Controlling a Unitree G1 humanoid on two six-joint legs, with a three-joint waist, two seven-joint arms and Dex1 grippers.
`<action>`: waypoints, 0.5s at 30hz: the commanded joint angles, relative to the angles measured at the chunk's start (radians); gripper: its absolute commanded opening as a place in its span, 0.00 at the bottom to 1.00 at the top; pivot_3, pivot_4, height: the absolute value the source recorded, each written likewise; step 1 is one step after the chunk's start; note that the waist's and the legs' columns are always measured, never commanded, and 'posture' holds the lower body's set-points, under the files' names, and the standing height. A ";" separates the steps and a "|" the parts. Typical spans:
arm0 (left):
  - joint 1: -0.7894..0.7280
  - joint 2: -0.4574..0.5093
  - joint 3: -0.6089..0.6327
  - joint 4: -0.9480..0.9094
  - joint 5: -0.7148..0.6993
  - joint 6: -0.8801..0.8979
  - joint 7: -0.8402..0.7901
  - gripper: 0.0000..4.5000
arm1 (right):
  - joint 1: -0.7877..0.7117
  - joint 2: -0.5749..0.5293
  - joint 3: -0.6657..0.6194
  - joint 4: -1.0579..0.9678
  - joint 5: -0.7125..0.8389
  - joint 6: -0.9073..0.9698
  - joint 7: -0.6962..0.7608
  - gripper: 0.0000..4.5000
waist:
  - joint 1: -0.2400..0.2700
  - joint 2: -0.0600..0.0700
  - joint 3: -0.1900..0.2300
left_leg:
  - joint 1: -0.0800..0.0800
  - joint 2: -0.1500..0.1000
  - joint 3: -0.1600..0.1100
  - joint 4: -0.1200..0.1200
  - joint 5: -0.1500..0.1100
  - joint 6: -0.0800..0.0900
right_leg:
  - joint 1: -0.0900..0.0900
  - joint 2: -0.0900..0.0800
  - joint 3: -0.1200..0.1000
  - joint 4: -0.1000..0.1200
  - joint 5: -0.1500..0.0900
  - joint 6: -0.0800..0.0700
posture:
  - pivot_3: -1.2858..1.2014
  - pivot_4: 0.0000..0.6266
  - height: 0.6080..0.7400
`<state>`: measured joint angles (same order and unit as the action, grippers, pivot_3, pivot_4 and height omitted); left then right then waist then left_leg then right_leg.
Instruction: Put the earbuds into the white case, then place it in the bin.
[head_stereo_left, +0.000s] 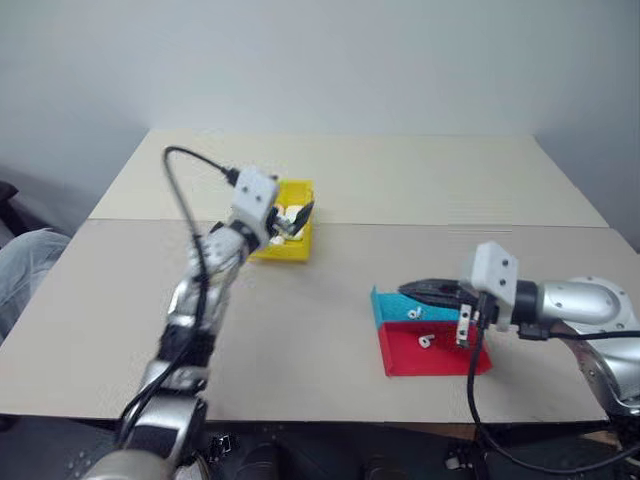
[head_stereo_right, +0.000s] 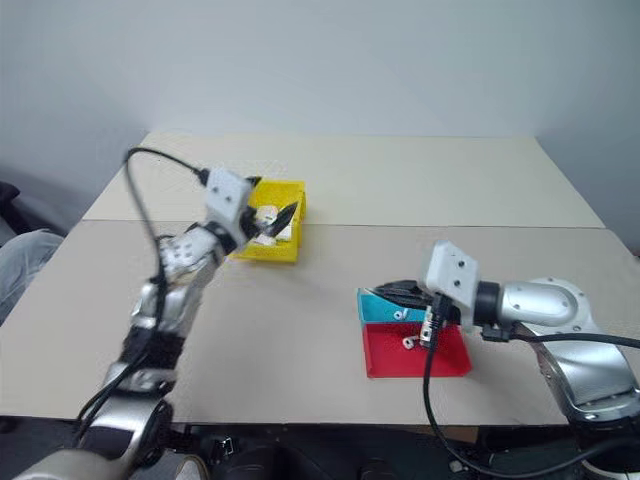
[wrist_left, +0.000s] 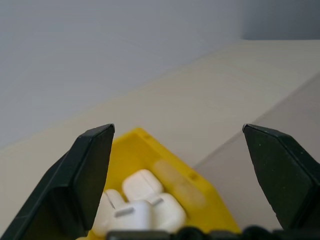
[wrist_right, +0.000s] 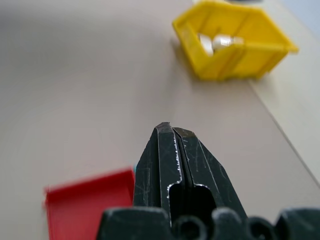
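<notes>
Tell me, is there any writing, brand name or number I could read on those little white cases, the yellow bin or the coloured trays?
None: no readable text on the white cases, the yellow bin, the teal tray or the red tray.

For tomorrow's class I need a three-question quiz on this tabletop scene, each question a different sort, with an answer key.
1. True or false: the left gripper hangs open above the yellow bin.
2. Multiple choice: what lies inside the bin? A) white cases B) a red tray C) nothing.
3. Fill in: the right gripper, shut and empty, points over the teal tray and the ___ tray, where two small white earbuds lie.

Key: 1 true; 2 A; 3 red.
</notes>
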<state>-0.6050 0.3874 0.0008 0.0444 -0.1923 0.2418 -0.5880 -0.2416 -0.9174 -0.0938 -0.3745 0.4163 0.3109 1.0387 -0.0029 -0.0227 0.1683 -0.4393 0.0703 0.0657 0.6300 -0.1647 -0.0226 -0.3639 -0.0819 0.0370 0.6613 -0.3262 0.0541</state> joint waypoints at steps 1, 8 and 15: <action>0.085 0.097 0.042 -0.195 -0.143 0.062 -0.171 0.99 | 0.028 -0.040 -0.094 0.051 -0.018 -0.158 0.083 0.00 | 0.002 0.000 0.000 | 0.000 0.000 0.000 0.000 0.000 0.000 | 0.000 0.000 0.000 0.001 0.000 0.000 | 0.52 0.24 1.00; 0.399 0.346 0.230 -0.471 -0.404 0.130 -0.427 0.99 | 0.092 -0.136 -0.202 0.245 -0.056 -0.335 0.208 0.00 | 0.000 0.000 0.000 | 0.002 0.000 0.000 0.002 -0.006 0.009 | 0.002 -0.001 0.000 0.002 0.000 0.000 | 0.52 0.24 1.00; 0.597 0.429 0.348 -0.577 -0.456 0.164 -0.439 0.99 | 0.129 -0.157 -0.246 0.287 -0.047 -0.380 0.248 0.00 | -0.004 0.000 0.000 | 0.011 0.001 0.000 0.001 -0.006 0.010 | 0.011 -0.001 -0.001 0.001 0.000 -0.001 | 0.52 0.24 1.00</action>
<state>-0.0147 0.7987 0.3092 -0.4818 -0.6267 0.4006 -1.0293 -0.1075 -1.0562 -0.2965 -0.0865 0.3566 -0.0509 1.2826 -0.0072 -0.0229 0.1685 -0.4279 0.0711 0.0657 0.6313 -0.1708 -0.0127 -0.3526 -0.0825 0.0367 0.6626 -0.3265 0.0530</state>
